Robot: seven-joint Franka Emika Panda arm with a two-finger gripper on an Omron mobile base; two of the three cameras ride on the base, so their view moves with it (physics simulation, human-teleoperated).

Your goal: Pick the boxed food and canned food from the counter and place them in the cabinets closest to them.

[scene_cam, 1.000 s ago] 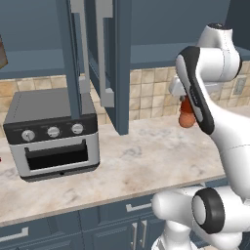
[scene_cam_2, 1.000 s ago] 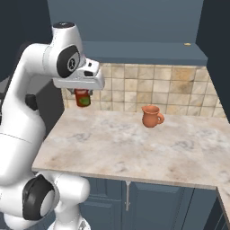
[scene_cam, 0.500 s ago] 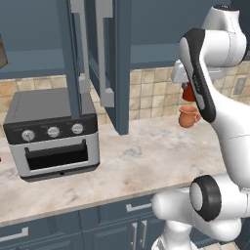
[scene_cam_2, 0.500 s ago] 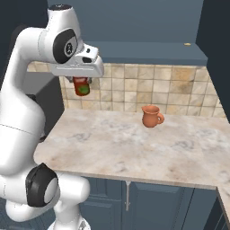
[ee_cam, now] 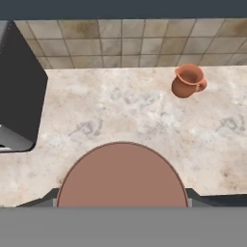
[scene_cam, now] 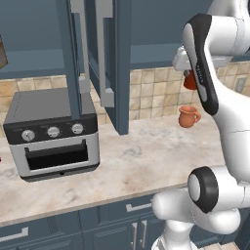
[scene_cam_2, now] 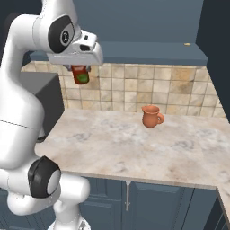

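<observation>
Right base view: one canned food (scene_cam_2: 81,75) held, apparently, above one mug (scene_cam_2: 151,116).

In the left base view the arm covered most of the canned food (scene_cam: 189,81), leaving a red sliver. In the right base view the hand hid its top (scene_cam_2: 80,74). In the hand view its round top (ee_cam: 122,174) hid the desk (ee_cam: 120,116) beneath it. The toaster oven (ee_cam: 19,91) was cut by that view's left edge. The cabinets (scene_cam: 105,49) ran off the top edge.
</observation>
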